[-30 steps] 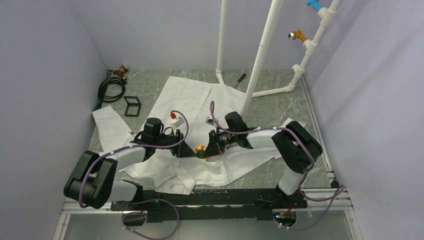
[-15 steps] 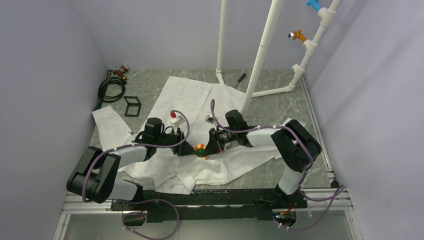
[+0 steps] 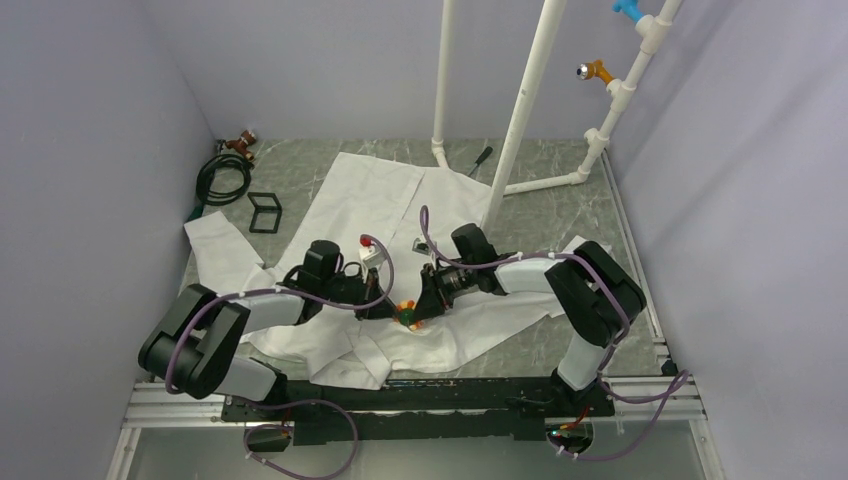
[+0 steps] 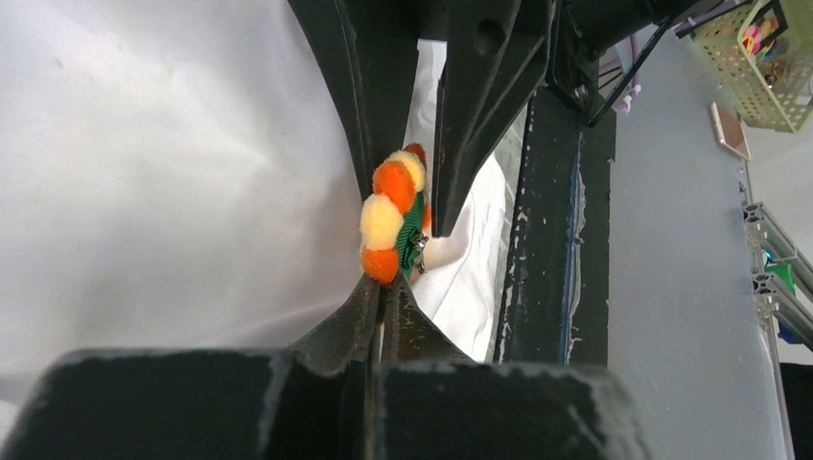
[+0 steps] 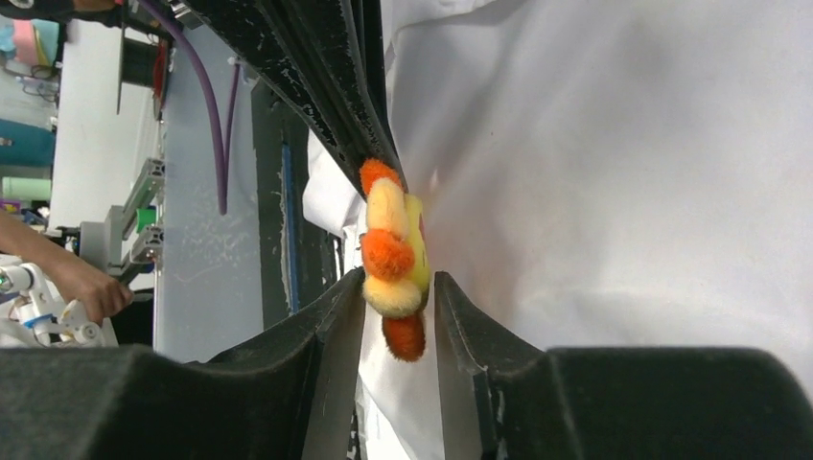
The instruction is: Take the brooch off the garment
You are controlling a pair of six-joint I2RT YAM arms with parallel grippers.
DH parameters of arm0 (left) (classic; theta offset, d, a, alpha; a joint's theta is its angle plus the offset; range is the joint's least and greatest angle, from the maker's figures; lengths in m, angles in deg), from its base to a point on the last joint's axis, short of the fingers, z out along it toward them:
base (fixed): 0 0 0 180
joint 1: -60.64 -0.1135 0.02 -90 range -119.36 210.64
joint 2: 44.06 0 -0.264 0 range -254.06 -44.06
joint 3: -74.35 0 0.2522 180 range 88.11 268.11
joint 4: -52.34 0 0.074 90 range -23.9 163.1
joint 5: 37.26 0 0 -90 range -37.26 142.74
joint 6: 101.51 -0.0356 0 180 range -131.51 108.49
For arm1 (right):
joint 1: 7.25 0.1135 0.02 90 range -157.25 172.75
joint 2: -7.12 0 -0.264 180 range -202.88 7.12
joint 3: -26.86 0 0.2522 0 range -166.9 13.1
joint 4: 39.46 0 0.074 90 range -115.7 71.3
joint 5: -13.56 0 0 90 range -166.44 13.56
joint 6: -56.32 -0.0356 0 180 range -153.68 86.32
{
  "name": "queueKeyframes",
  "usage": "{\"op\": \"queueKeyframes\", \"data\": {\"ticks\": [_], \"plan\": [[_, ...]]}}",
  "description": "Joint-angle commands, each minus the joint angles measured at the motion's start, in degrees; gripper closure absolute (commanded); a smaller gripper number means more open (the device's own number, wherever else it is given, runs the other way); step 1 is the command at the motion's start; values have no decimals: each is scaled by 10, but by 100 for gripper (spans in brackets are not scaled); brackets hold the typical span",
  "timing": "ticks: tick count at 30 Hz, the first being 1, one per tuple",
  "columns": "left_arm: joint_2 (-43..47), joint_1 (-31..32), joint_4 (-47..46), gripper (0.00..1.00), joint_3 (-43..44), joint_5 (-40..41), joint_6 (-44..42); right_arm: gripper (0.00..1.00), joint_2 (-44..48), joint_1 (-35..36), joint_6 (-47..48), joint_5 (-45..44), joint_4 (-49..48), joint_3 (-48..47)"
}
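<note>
**A:** Where is the brooch point(image 3: 404, 309)?

**B:** On the garment point(image 3: 365, 195), a white shirt spread across the bench point(image 3: 560, 205). It sits nearer the bench's near edge, roughly midway between the left and right edges, with the two arms' tips meeting at it.

**A:** What is the left gripper point(image 4: 383, 292) doing?

**B:** It is clenched, with its fingers pressed flat together and the tip right at the brooch's rim. I cannot tell whether it pinches cloth, the brooch's edge or nothing.

**A:** And the right gripper point(image 5: 400, 283)?

**B:** It is parted and straddles the brooch. One finger lies against the yellow and orange petals. The other stands a sliver off the opposite side, so it brackets the brooch rather than squeezing it.

**A:** How does the brooch sit?

**B:** It is up on edge, not flat. The left wrist view shows the petals on one side and a green backing with a small metal clasp on the other, with white fabric all around.

**A:** Anything else on the bench?

**B:** A coiled black hose point(image 3: 225, 178) lies in the far left corner. A white pipe frame point(image 3: 520, 110) rises toward the far right corner.
</note>
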Motion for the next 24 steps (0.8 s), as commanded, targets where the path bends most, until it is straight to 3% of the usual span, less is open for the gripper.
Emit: {"op": "queueKeyframes", "data": {"ticks": [1,11,21,24], "plan": [[-14,12,10,100,23,-7,-40,63,38,-13,58,-3,42,6],[7,59,84,100,39,35,-132,62,50,-25,88,5,75,-7],[-3,69,94,100,47,87,-122,64,27,16,83,-14,64,2],[1,69,73,100,40,71,-110,73,4,22,75,-21,56,2]]}}
